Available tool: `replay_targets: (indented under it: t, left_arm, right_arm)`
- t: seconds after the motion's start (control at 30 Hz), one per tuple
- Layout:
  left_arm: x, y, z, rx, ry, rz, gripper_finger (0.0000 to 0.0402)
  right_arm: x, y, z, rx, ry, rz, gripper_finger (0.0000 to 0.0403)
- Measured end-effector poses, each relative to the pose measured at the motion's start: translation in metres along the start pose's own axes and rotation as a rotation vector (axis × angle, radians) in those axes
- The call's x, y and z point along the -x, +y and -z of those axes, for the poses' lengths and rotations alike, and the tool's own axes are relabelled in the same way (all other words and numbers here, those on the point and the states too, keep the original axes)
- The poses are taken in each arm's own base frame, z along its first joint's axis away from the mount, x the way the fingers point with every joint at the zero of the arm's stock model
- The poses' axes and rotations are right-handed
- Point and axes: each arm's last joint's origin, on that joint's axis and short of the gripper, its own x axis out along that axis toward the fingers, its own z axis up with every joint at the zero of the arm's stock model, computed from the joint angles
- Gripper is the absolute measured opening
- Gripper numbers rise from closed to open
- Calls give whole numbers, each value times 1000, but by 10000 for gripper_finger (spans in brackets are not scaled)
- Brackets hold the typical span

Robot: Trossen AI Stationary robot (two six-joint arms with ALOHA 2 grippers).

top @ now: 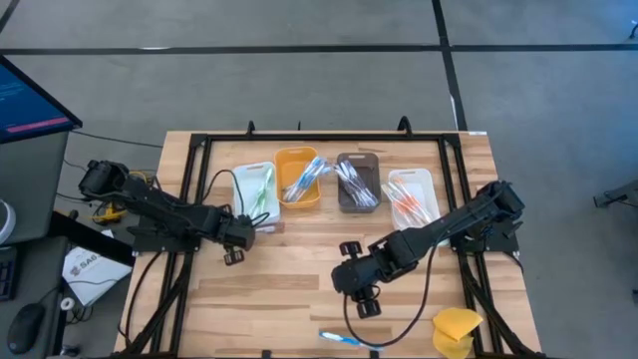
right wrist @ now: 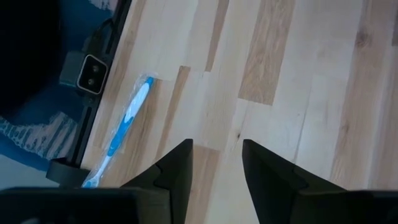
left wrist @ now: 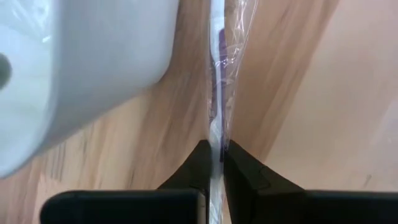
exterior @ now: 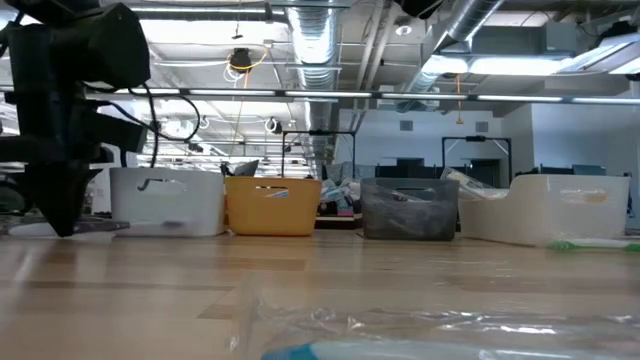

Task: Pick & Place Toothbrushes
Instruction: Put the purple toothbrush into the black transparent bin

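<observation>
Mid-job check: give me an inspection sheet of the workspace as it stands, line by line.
Surface: wooden table, mostly bare in the middle.
Job's things: four bins in a row at the far side hold toothbrushes; a wrapped toothbrush lies by the white bin; a blue toothbrush lies at the near edge.
Clutter: yellow sponge-like lump at the near right corner.
Grippers: left pincer shut on the wrapped toothbrush; right pincer open above bare wood, empty.
Cables: a black cable loops from the right arm.
Surroundings: a monitor left of the table.
</observation>
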Motion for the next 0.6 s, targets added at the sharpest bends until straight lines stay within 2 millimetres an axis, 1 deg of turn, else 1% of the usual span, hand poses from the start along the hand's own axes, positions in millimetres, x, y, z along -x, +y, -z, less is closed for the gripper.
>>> replay_targets:
  t: [0.27,0.4,0.6]
  left_arm:
    - [1,-2,1,5,35,53,13]
    - [3,-4,2,3,43,64,13]
    - [21,-19,-4,-14,12,103,13]
  right_arm:
    - [0,10,3,24,10,-11,135]
    - [0,10,3,26,12,-12,135]
    - [0,10,4,26,24,-9,136]
